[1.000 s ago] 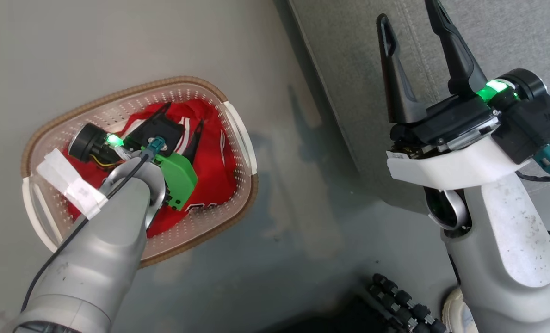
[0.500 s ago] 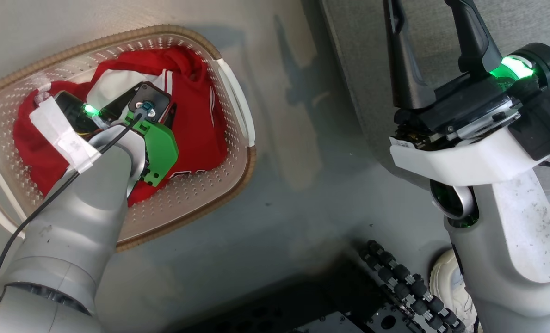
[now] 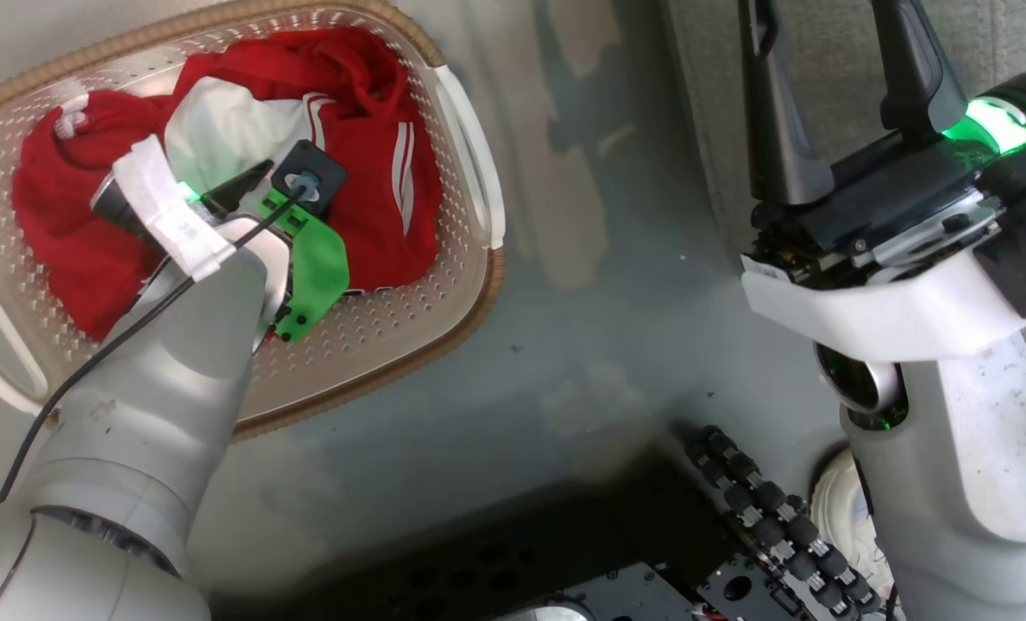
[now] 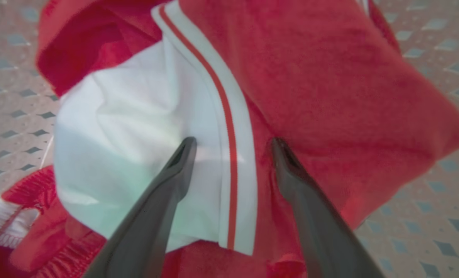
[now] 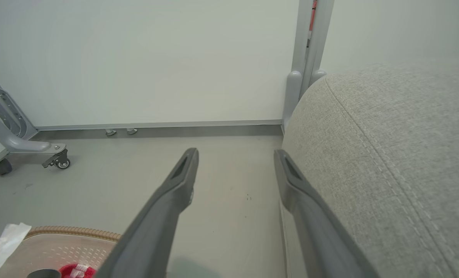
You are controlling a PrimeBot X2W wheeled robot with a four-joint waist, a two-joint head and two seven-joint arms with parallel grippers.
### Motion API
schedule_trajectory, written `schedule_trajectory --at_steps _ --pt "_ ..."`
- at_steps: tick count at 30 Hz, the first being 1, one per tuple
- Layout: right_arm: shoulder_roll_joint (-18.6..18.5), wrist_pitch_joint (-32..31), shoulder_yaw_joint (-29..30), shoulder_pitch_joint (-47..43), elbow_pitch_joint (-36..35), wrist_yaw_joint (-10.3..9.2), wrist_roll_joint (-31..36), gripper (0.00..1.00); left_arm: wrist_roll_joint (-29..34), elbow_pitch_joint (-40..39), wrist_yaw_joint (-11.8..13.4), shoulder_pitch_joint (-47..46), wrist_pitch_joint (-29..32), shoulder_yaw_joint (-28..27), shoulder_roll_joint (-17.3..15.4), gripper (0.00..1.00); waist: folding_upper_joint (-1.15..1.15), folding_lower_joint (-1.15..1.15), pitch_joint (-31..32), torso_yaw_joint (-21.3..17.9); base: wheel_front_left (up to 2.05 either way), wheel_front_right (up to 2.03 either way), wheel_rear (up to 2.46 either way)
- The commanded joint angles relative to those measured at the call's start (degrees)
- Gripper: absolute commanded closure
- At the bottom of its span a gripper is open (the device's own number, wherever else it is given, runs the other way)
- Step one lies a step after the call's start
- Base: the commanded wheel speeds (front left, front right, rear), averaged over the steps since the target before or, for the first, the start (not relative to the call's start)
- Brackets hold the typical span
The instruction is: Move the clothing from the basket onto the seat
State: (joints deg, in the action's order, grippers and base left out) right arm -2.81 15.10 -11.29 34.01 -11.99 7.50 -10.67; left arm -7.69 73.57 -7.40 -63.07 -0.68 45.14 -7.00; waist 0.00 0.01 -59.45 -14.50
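Looking down the left fingers (image 4: 167, 185): they're spread wide, holding nothing, and the tips look to be touching the jersey (image 4: 329, 77). Its white stripe runs lengthwise between them, so I reckon closing pinches that fold. The clothing (image 3: 55, 216) is heaped in the basket (image 3: 469, 285), soft crumpled red fabric against perforated cream plastic with a woven-look brown rim. The right fingers (image 5: 175, 193) are wide and empty too, beside the seat (image 5: 387, 154), which is nubby grey with a stitched seam. Left arm's nearer.
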Motion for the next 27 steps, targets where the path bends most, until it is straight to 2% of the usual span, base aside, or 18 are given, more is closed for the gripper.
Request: schedule_trajectory --at_steps 1,6,7,8,15,22,27 --pt "-0.14 0.10 0.03 -0.70 -0.57 -0.02 0.93 0.00 -0.82 0.20 -0.10 -0.56 0.40 0.52 -0.02 0.00 0.00 -0.01 -0.57 1.14 0.18 0.18 0.18" --pt "-0.15 0.10 -0.49 -1.91 -1.96 -0.02 3.53 0.00 -1.42 0.25 -0.11 -0.10 1.24 3.62 0.99 0.00 0.00 -0.01 -1.02 3.60 0.15 0.15 0.15" --pt "-0.15 0.10 -0.48 -2.04 -2.20 -0.02 3.94 0.00 -1.40 0.24 -0.10 -0.19 1.24 4.25 1.23 0.64 0.00 -0.01 -1.06 3.96 0.09 0.09 0.09" --pt "-0.14 0.10 -0.43 -2.20 -2.42 -0.02 4.35 0.00 -1.47 0.24 -0.11 -0.21 1.87 4.94 1.52 1.00 0.00 -0.01 -1.09 4.37 0.06 0.06 0.06" --pt "-0.15 0.10 -0.07 -3.16 -3.07 -0.02 6.23 0.00 -1.61 0.27 -0.10 -0.30 2.49 7.44 3.01 1.00 0.00 -0.01 -0.88 6.12 0.05 0.05 0.05" --pt "-0.15 0.10 -0.27 -2.13 -2.79 -0.02 5.71 0.00 -2.42 -0.96 0.43 -0.85 -0.88 8.27 3.92 1.00 0.00 -0.01 -0.60 6.53 0.00 0.00 0.00" --pt "-0.14 0.10 -0.15 -1.70 -1.69 -0.02 5.21 0.00 -3.72 -1.71 0.09 0.03 -4.42 8.99 4.04 1.00 0.00 -0.01 1.94 7.15 0.00 0.00 0.00"
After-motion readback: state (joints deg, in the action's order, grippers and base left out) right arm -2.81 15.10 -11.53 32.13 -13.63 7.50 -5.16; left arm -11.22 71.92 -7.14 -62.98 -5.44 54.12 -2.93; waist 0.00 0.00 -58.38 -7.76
